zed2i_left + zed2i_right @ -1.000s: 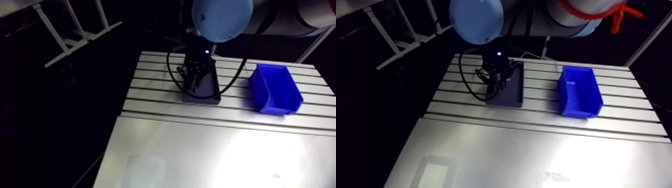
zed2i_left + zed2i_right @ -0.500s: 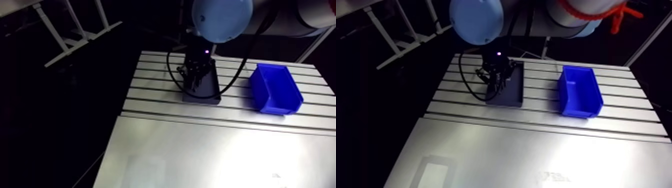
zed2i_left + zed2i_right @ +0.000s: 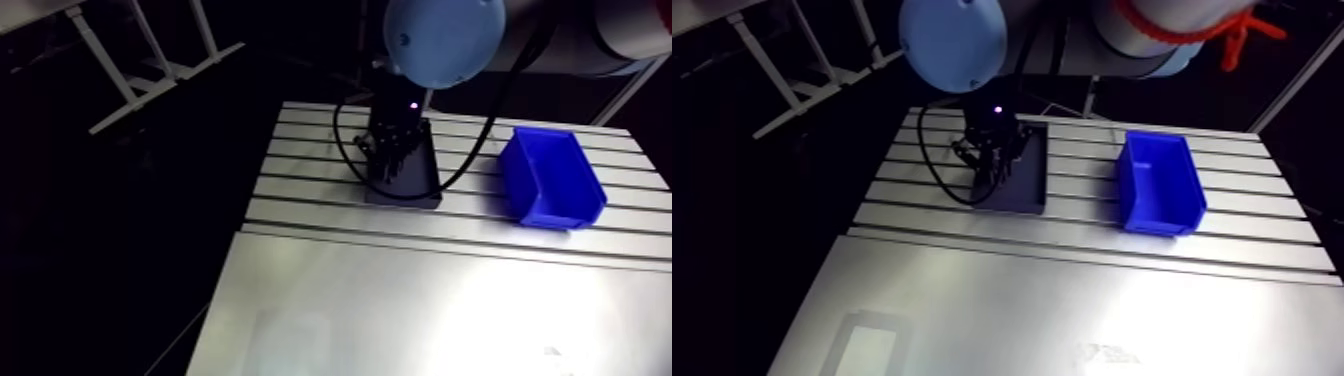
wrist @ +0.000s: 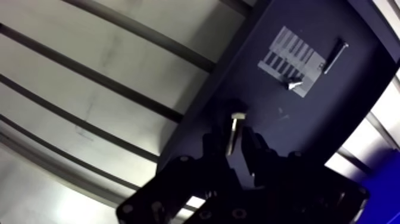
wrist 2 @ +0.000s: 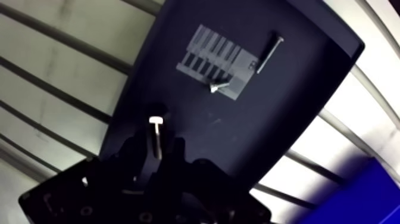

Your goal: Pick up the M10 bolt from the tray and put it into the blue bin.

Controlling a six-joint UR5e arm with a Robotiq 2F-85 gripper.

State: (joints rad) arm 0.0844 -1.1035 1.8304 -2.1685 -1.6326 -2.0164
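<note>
In the wrist view my gripper (image 4: 234,142) is open around a silvery M10 bolt (image 4: 233,127), whose head sticks out just beyond the dark fingertips (image 4: 255,144). Under it lies the dark flat tray (image 4: 309,116). Farther ahead on the tray lie a thin long screw (image 4: 335,55) and a small bright piece (image 4: 293,86), beside a pale striped label (image 4: 290,58). In the arm view the gripper (image 3: 392,150) hangs over the tray's left half (image 3: 418,186). The blue bin (image 3: 551,178) stands to the tray's right, apart from it.
The tray and the bin rest on the slotted aluminium table (image 3: 330,200). A smooth metal plate (image 3: 400,310) covers the table's near part. A pale frame of struts (image 3: 150,70) stands beyond the table's left edge.
The gripper has stayed in place above the tray with the bolt between its fingers. The tray and the bin have stayed where they were.
</note>
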